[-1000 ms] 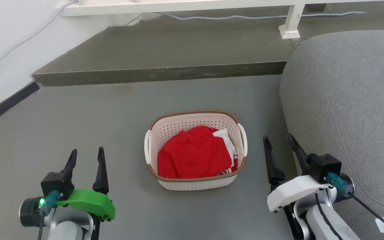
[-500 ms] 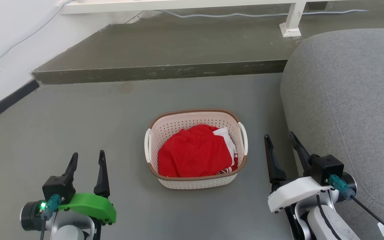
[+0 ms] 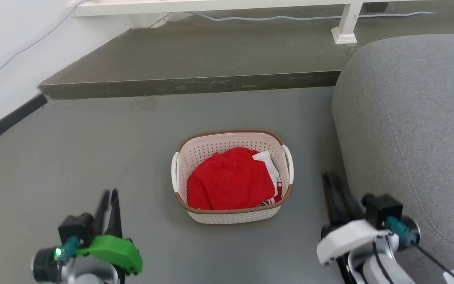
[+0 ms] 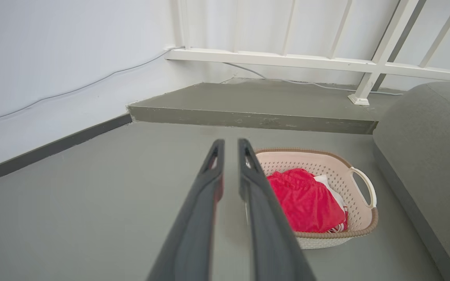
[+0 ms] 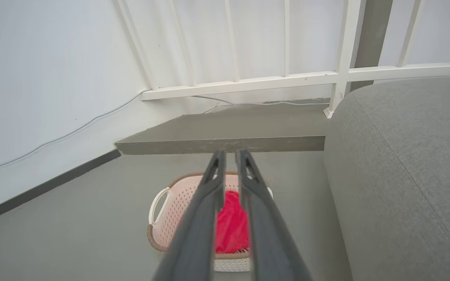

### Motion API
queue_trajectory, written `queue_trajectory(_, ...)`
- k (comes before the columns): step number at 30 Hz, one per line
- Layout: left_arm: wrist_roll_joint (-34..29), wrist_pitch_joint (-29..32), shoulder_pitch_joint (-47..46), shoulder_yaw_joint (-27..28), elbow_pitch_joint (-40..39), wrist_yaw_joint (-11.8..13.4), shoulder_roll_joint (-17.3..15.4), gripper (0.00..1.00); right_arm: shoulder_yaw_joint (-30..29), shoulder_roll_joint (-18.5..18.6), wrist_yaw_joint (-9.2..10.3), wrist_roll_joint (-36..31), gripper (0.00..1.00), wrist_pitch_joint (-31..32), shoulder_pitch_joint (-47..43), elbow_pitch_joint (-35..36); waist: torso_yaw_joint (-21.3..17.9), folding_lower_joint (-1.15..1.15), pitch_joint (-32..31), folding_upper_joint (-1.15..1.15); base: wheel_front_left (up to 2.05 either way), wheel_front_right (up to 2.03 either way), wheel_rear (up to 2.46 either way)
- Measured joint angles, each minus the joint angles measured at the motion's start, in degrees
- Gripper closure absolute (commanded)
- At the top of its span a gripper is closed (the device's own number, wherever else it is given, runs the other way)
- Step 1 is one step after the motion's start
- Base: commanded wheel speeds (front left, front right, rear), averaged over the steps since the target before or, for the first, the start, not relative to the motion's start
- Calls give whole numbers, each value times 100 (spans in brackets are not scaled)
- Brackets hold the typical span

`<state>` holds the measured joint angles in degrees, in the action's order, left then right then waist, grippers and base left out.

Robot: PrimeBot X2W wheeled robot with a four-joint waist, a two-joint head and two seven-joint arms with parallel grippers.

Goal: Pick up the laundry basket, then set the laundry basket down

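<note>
Head view: both grippers have changed in the last second. The left gripper (image 3: 109, 193) and right gripper (image 3: 331, 181), spread wide before, now show their fingers drawn almost together, and both blur with motion. In the wrist views only a slim gap separates each pair, and neither holds anything. The laundry basket (image 3: 231, 217) has not moved in that time: it sits on the floor (image 3: 93, 138) between the 2 grippers, clear of both, with a red cloth (image 3: 231, 183) inside. My reading is that the basket has already been picked up and set down, and the fingers are closing empty. A grey sofa (image 3: 408, 118) crowds the right gripper; the raised step (image 3: 187, 85) lies well behind.
</note>
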<state>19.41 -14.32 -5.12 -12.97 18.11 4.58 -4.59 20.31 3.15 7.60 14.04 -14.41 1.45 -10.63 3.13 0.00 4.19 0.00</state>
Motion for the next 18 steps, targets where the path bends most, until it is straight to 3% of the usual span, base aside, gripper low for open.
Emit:
queue_trajectory(10, 268, 105, 147, 79, 171, -56, 60, 100, 32, 1, -55, 294, 100, 8, -304, 16, -19, 0, -15, 0, 0, 0, 0)
queue_trajectory(18, 984, 318, 144, 233, 180, -156, 69, 100, -83, -1, -122, 1004, 100, 12, -403, 158, -50, 0, -50, 0, 0, 0, 0)
